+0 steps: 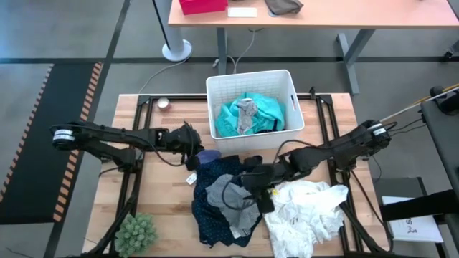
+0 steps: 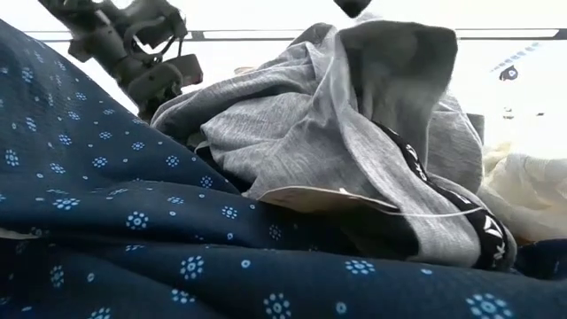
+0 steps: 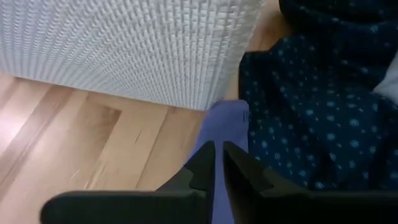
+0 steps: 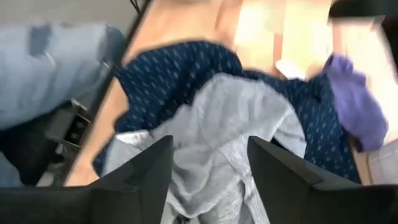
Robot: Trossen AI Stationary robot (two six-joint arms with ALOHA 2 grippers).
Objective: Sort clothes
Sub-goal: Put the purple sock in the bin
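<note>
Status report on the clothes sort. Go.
Left hand nearly shut over purple cloth beside white bin. Right hand open above grey garment on navy one. Teal garment binned. Nothing blocking.

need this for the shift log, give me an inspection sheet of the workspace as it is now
surface: wooden table, bare at its left.
job's things: teal garment in the white bin; navy patterned garment, grey garment, white garment and purple piece piled on the table.
clutter: green plant; small round object.
grippers: left gripper nearly shut over the purple piece; right gripper open above the grey garment.
cables: along both arms.
surroundings: second table behind.
</note>
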